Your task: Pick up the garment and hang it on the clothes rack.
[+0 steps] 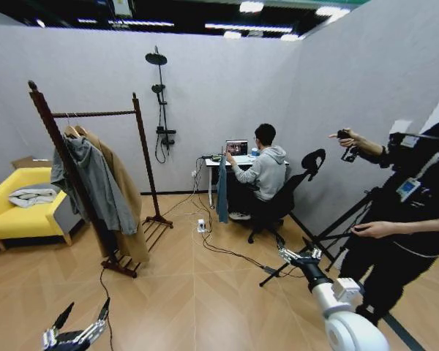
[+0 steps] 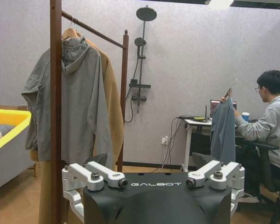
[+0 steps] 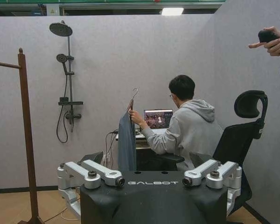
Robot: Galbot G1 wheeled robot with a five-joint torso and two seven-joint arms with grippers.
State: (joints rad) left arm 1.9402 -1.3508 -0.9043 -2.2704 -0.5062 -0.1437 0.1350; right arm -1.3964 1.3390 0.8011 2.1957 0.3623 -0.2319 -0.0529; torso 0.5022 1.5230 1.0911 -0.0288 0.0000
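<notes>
Dark teal-blue garment point(image 1: 222, 186) hangs limp from a hanger, held up by a seated person's hand point(image 3: 132, 115) beside the worktop point(image 1: 214, 161), well apart from the clothes rack point(image 1: 95, 113). Left claw point(image 1: 82, 319) and right claw point(image 1: 291, 254): fingers apart, empty.

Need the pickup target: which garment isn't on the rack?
The teal-blue garment, held on its hanger by the seated person's hand; grey jacket and tan coat hang on the rack.

Seated person's hand point(image 3: 136, 116) holding up the garment point(image 3: 127, 144) by its hanger — clothes rack point(image 3: 27, 140) post well apart
</notes>
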